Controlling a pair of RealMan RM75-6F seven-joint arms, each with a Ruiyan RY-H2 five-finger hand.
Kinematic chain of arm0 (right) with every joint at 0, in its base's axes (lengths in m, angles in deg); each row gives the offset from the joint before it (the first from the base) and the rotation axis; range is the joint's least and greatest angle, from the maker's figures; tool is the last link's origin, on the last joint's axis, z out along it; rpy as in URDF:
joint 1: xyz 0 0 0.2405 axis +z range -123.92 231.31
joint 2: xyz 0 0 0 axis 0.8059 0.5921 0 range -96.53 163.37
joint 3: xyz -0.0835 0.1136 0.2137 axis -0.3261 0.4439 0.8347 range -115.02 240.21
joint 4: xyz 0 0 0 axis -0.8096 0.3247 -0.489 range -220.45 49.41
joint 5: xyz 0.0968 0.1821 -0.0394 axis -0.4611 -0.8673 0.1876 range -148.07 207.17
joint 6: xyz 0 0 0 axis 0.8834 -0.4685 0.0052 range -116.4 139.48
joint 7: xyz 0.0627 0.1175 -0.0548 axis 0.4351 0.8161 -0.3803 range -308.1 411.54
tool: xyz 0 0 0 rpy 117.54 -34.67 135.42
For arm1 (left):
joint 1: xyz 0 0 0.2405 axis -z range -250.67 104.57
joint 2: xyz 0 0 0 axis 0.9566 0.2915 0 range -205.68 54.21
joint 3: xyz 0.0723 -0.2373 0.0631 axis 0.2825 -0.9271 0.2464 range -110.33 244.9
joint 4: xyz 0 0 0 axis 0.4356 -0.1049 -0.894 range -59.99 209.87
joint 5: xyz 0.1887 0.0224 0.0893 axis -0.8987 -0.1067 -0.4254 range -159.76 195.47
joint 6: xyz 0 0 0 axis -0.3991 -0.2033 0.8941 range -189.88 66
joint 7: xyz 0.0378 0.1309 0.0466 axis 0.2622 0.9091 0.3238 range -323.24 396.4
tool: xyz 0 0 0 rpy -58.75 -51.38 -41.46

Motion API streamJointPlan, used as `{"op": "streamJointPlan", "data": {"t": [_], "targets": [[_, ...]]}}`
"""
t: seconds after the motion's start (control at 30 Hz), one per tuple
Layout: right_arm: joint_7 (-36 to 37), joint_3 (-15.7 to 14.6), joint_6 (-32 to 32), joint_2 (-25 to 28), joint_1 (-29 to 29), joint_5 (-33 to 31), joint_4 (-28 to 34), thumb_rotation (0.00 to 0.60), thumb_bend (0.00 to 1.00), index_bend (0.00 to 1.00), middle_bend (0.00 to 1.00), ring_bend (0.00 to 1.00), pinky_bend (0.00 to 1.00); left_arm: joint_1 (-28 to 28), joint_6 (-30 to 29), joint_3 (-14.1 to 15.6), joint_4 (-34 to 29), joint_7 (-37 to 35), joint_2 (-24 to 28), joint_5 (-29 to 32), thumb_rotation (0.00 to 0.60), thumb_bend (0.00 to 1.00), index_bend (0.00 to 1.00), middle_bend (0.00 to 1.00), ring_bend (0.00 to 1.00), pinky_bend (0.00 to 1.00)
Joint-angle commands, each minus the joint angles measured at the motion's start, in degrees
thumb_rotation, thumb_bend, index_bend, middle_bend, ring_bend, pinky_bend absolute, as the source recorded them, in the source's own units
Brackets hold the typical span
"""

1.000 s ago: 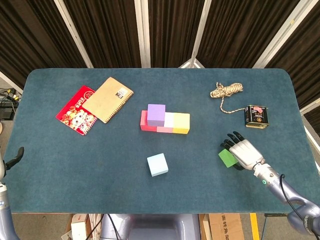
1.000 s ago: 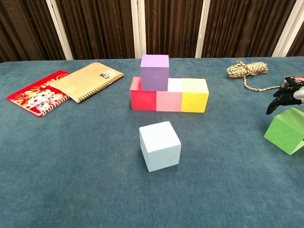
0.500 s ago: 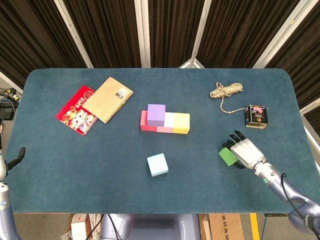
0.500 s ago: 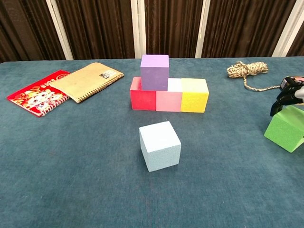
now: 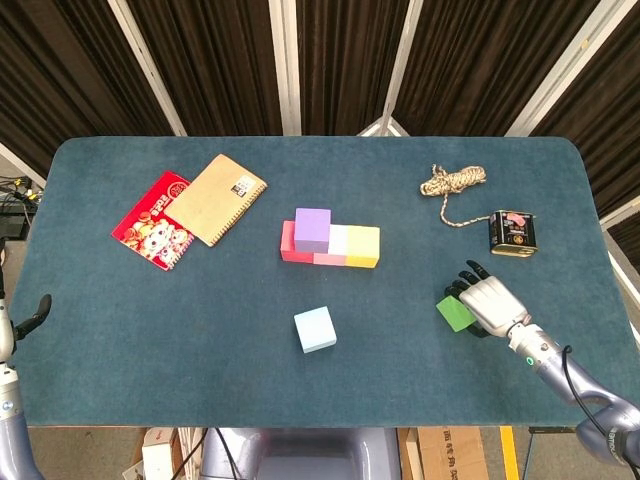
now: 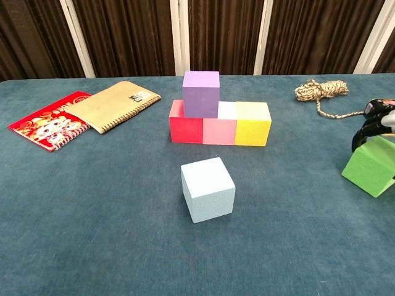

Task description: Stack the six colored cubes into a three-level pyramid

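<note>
Green cube (image 5: 455, 314) sits tilted under right hand (image 5: 488, 305), fingers touching it.

purple cube (image 6: 200, 93), green cube (image 6: 368, 171), red notebook (image 6: 49, 121)

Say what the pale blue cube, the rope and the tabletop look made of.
Blue cube: likely foam, matte, with a grainy face and soft edges. Rope: coarse twisted natural fibre, perhaps jute, tan and fuzzy. Tabletop: teal felt or short-pile cloth, without shine.
</note>
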Motion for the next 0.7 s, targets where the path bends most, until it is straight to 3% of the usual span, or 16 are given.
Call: {"op": "streamJointPlan", "data": {"t": [0.03,0.2,0.37,0.57,0.7], "targets": [[0.26,0.09,0.23,0.66,0.06,0.06,0.76,0.6,0.41,0.41,0.35,0.18,0.0,-0.03,-0.04,-0.05,0.0,-0.14,0.02,-0.02,0.6,0.31,0.07,0.1,0.0,0.0],[0.06,0.6,-0.04,3.3,0.35,-0.72,3.5,0.6,0.47,0.43,0.35,0.19,0.0,-0.08,-0.06,0.05,-0.02,-0.35,0.15,-0.3,0.6,0.31,0.07,0.1,0.0,0.0],[-1.63,3.2,-1.62,8.51,0.79,-6.19,9.12,0.6,0.55,0.45,0.36,0.2,0.0,-0.07,-0.25,0.14,0.26,-0.31,0.14,-0.72,0.6,0.31,0.07,0.1,0.0,0.0],[-3.92,8.47,-5.43,14.75,3.26,-17.06,16.69,0.6,0.66,0.46,0.38,0.23,0.0,0.06,-0.49,0.2,0.73,0.32,-0.2,-1.09,0.6,0.31,0.07,0.1,0.0,0.0],[-8.41,10.93,-8.57,16.76,6.23,-25.18,19.9,0.6,0.67,0.46,0.39,0.24,0.0,0.14,-0.19,0.19,0.81,0.17,-0.22,-1.0,0.6,0.31,0.07,0.1,0.0,0.0]]}}
